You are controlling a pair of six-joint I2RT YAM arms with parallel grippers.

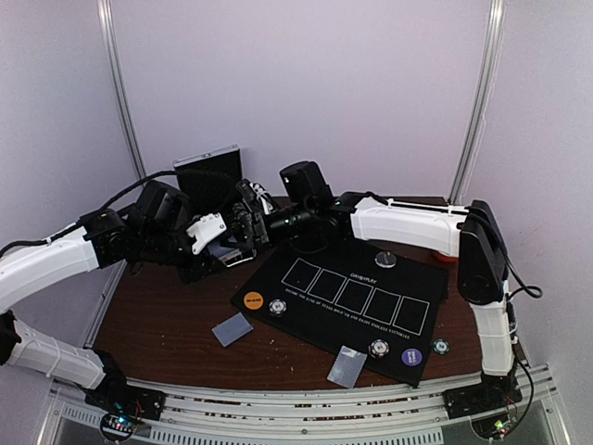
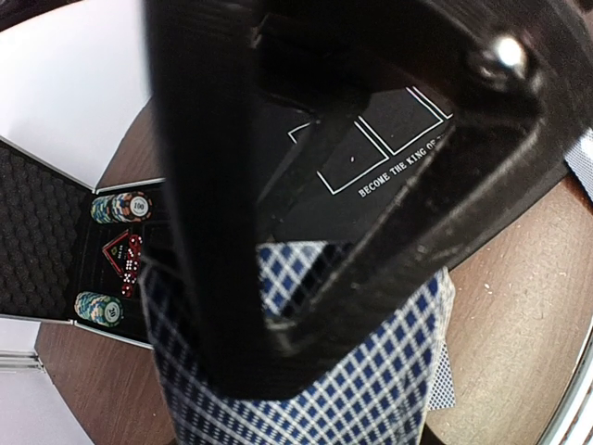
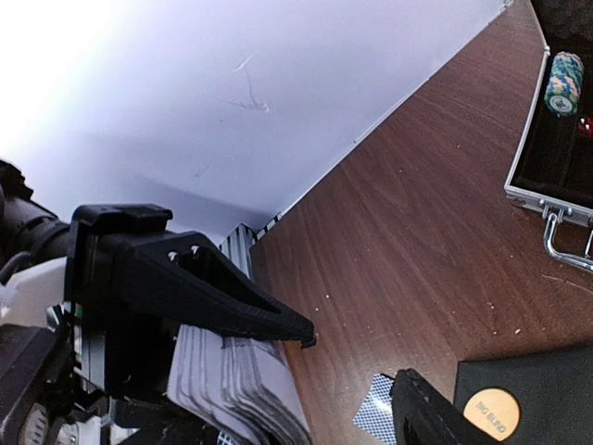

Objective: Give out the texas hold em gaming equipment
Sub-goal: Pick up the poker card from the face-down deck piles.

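Note:
My left gripper (image 1: 230, 243) is shut on a deck of blue-checked playing cards (image 2: 371, 371), held above the table's back left. My right gripper (image 1: 250, 218) reaches across to meet it. In the right wrist view the right gripper (image 3: 357, 362) is open, and the deck's white edge (image 3: 241, 389) lies against its upper finger (image 3: 213, 297). Two small card piles (image 1: 233, 329) (image 1: 346, 366) lie near the front. On the black mat (image 1: 408, 278) sit an orange button (image 1: 253, 299), a purple button (image 1: 410, 356), a dark silver button (image 1: 385, 259) and two chips (image 1: 277, 305) (image 1: 377, 349) (image 1: 441, 347).
An open metal case (image 2: 56, 232) at the back left holds chip stacks (image 2: 120, 206) (image 2: 99, 308) and red dice (image 2: 125, 260); its lid (image 1: 208, 176) stands upright. The case also shows in the right wrist view (image 3: 533, 176). White walls enclose the table.

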